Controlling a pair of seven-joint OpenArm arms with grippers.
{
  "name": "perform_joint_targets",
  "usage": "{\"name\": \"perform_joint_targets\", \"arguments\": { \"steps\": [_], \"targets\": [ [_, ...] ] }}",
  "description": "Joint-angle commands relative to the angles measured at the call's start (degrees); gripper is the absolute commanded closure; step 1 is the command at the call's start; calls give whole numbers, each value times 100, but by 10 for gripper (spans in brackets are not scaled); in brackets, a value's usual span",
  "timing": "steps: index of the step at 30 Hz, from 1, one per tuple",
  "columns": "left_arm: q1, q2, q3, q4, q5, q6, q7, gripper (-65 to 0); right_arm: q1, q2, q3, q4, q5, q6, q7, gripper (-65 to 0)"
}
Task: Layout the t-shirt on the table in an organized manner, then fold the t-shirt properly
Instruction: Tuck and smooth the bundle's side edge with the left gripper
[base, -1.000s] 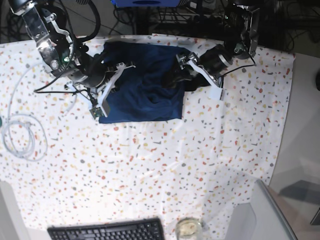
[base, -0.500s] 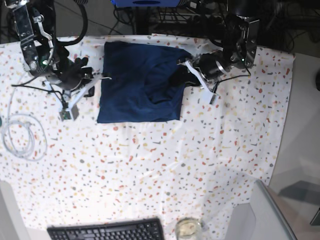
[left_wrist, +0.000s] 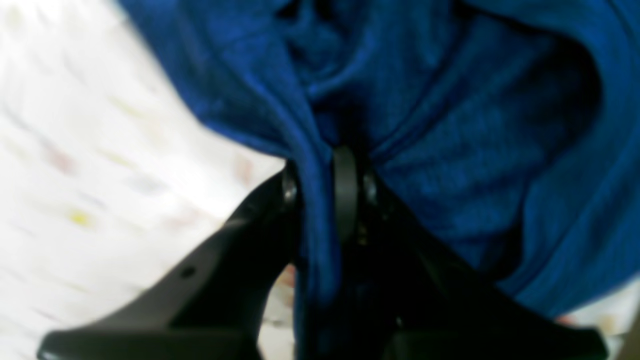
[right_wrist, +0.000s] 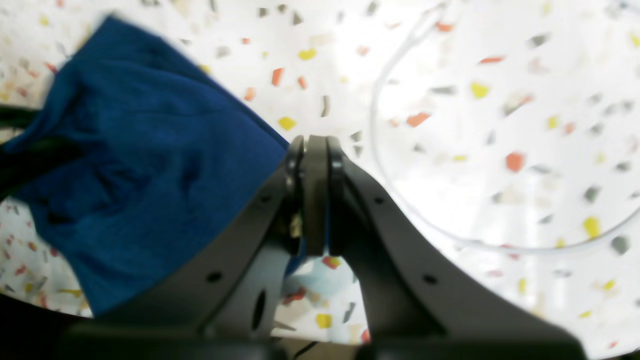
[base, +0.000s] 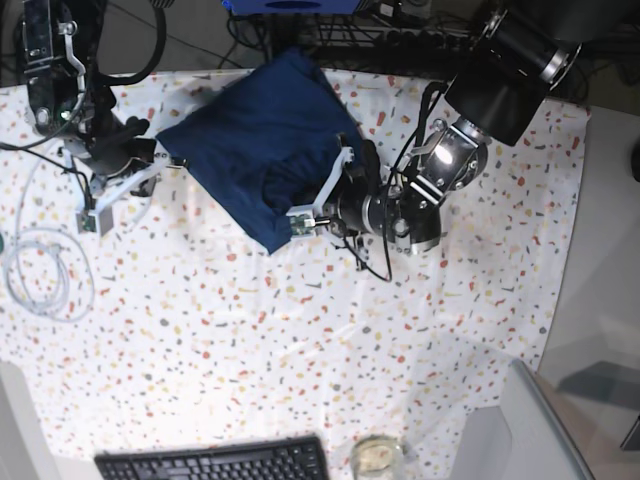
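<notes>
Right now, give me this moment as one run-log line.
left gripper: shut on t-shirt | right gripper: shut, empty, beside t-shirt edge | t-shirt: bunched, unfolded

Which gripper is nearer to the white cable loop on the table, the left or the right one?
The right gripper. It is shut just beside the white cable, at the t-shirt's edge. The left gripper is shut on the t-shirt, across the garment from the cable.

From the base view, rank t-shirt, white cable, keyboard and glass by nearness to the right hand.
From the right hand:
1. t-shirt, right beside it.
2. white cable, below, at the table's edge.
3. keyboard, bottom edge.
4. glass, bottom, past the keyboard.
</notes>
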Motion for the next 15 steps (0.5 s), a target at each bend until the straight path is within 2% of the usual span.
{"name": "perform_joint_targets", "arguments": {
  "steps": [1, 6, 11, 15],
  "targets": [
    [-211, 28, 52, -198, 790, 235, 421, 0, -8, -6, 103, 98, -17, 1, 84, -6],
    [-923, 503, 377, -963, 1317, 235, -265, 0, -148, -41, 147, 98, -17, -25, 92, -6],
    [-1336, 846, 773, -1517, 1423, 235, -960, 0, -289, -68, 270, 98, 0, -34, 119, -6],
    [-1451, 1013, 1098, -1710, 1423, 235, -1188, 0, -368, -358, 657, 98, -26, -34, 110, -6]
  ]
}}
